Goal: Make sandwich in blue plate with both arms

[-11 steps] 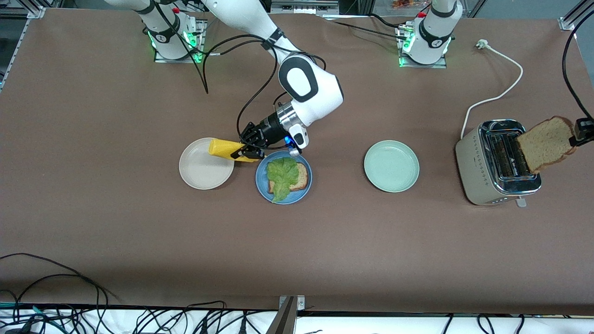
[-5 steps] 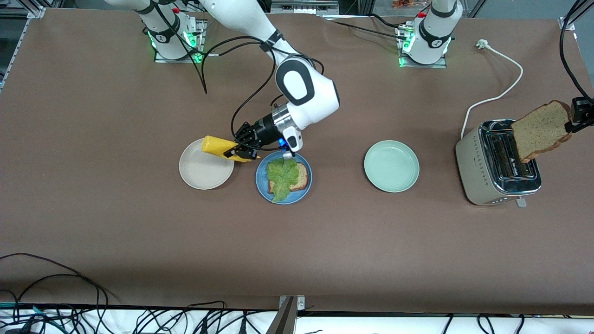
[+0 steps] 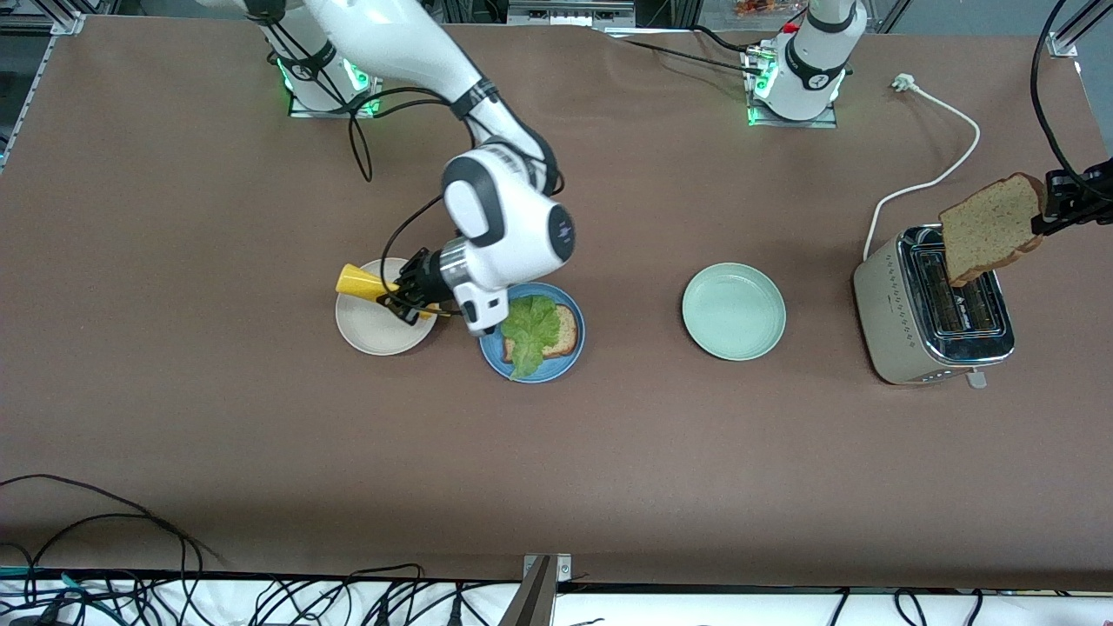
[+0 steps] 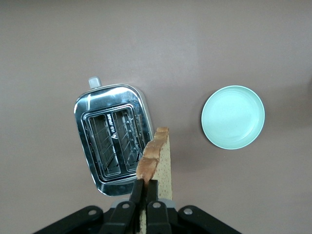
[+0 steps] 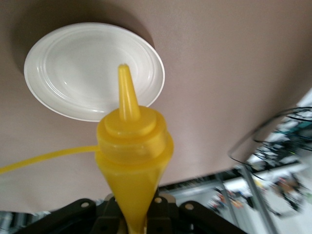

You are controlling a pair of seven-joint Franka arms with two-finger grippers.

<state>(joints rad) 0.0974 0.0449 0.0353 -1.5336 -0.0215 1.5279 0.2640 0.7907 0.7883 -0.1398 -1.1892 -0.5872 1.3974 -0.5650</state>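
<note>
The blue plate (image 3: 531, 365) sits near the table's middle, holding one brown bread slice (image 3: 565, 330) lying flat with a ruffled green lettuce leaf (image 3: 526, 330) draped over it. The second bread slice (image 3: 991, 228) hangs upright over the toaster, pinched in the left gripper (image 4: 146, 187).

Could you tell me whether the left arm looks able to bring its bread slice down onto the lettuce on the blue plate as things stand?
Probably not yet: the right gripper, shut on a yellow bottle, has its wrist over the blue plate beside the lettuce. The left gripper holds the bread slice over the toaster.
</note>
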